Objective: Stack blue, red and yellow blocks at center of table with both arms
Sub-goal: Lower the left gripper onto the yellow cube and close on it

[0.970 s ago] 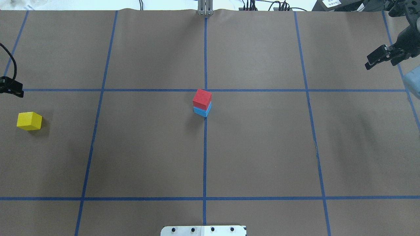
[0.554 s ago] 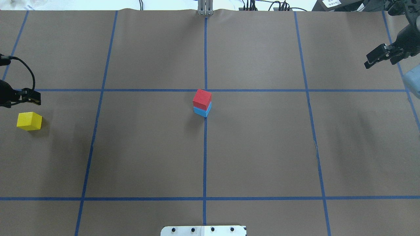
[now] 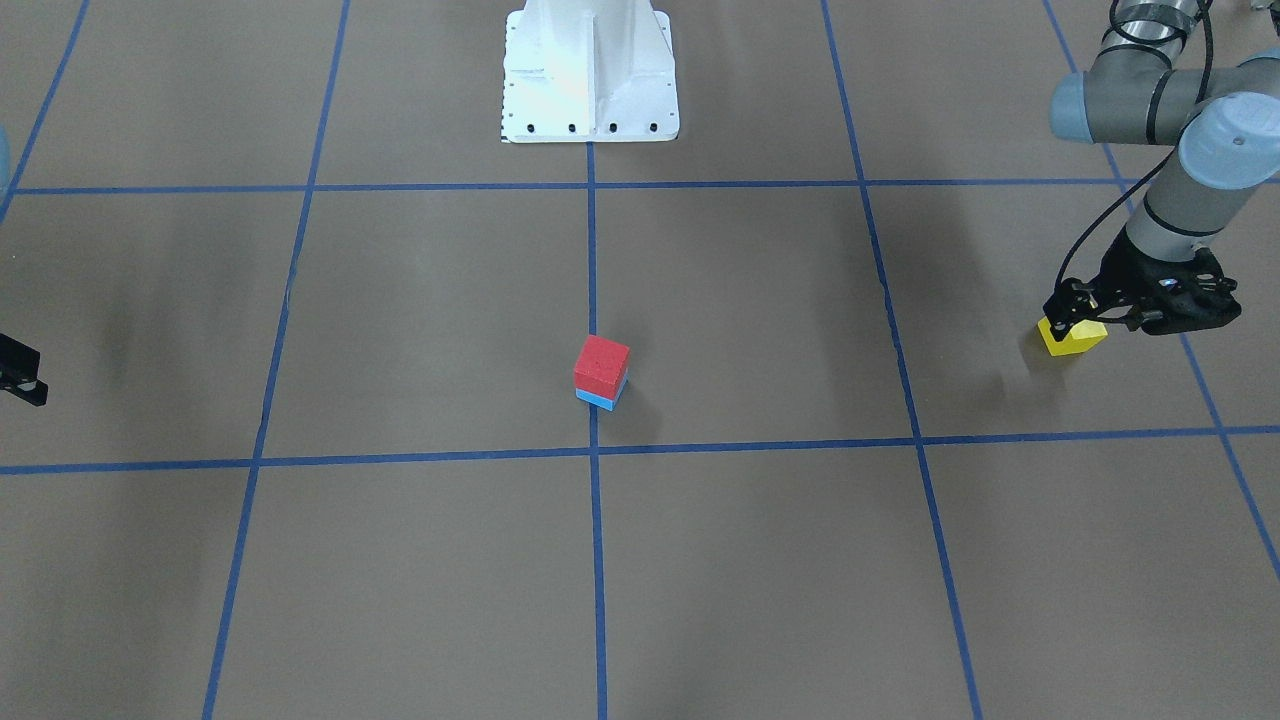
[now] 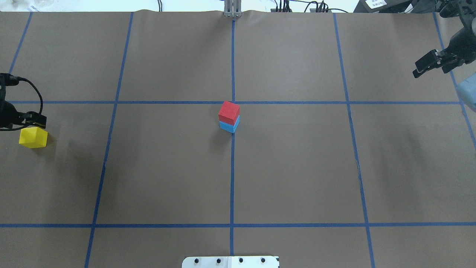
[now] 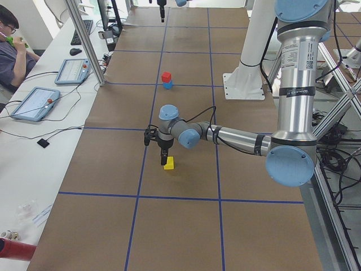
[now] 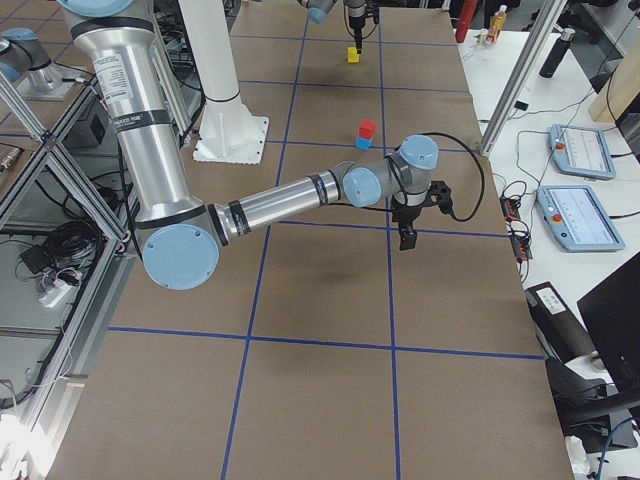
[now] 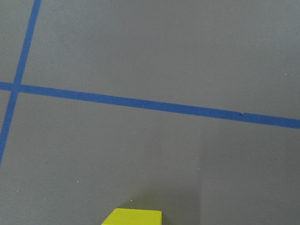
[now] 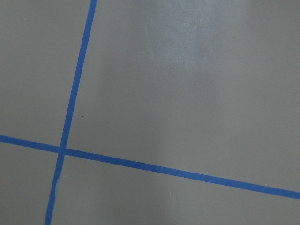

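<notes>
Since a second ago the left gripper (image 4: 34, 120) had come in from the table's left edge and dropped toward the yellow block (image 4: 33, 137), while the right gripper (image 4: 424, 67) had barely stirred at the far right corner. None of the blocks had shifted.

From overhead, the left gripper hung just at the far edge of the yellow block, overlapping its upper rim. From across the table its jaws stood apart, about as wide as the block, low over its top and not gripping it. The left wrist camera caught only a sliver of the yellow block (image 7: 133, 217) at the bottom of its view, with no fingers showing. From the table's end, the fingertips sat just beside the block, on its operator-side edge. I could not tell whether they touched it.

The yellow block lay close to the left end of the table (image 4: 167, 167), one grid square in from the outermost, with bare brown paper all round it. The red block (image 4: 229, 112) sat on the blue block (image 4: 228, 127) at the centre, where the tape lines cross, slightly skewed to one another. A wide open stretch lay between that stack and the yellow block.

The right gripper hovered high near the table's far right edge, well apart from everything, its jaws looking parted and holding nothing.
</notes>
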Controlling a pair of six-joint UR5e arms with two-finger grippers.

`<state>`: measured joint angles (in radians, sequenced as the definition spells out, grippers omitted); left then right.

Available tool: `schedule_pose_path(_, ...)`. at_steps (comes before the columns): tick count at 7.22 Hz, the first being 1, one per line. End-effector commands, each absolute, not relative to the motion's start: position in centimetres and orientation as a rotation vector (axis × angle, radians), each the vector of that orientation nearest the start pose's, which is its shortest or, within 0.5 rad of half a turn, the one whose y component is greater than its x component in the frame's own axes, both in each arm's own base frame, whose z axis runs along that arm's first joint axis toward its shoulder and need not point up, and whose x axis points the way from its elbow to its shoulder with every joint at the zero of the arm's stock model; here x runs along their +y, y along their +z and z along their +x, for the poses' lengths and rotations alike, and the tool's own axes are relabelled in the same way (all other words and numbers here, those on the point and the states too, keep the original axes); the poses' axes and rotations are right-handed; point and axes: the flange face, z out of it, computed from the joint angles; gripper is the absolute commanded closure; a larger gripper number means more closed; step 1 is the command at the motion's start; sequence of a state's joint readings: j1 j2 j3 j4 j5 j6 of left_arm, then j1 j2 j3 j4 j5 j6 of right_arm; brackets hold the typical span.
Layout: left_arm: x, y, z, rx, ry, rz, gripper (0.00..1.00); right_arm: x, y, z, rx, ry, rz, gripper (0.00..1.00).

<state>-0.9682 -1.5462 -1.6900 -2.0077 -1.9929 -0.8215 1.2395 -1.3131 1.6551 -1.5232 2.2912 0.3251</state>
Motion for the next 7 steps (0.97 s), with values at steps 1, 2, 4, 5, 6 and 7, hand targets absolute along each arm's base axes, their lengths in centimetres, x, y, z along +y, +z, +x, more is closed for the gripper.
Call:
schedule_pose_path(1, -47.4, 59.0, 21.6, 0.655, -0.093, 0.128, 0.01, -58.8, 47.3, -13.1, -0.794, -0.148, 0.124, 0.01)
schedule_pose_path(2, -47.2, 59.9, 22.2, 0.659, -0.081, 0.128, 0.01, -58.8, 47.3, -13.1, -0.794, -0.148, 0.124, 0.01)
schedule_pose_path(4, -46.4, 60.9, 23.7, 0.665, -0.052, 0.113, 0.01, -58.7, 47.5, -13.0, -0.793, -0.147, 0.121, 0.01)
schedule_pose_path(5, -46.4, 60.8, 23.8, 0.669, -0.044, 0.113, 0.04, -58.7, 47.5, -13.1, -0.794, -0.147, 0.120, 0.01)
schedule_pose_path(6, -46.3, 60.6, 23.9, 0.671, -0.034, 0.117, 0.72, -58.7, 47.5, -13.1, -0.794, -0.147, 0.120, 0.01)
schedule_pose_path(7, -46.4, 60.3, 23.8, 0.675, -0.031, 0.121, 1.00, -58.6, 47.6, -13.0, -0.794, -0.146, 0.119, 0.01)
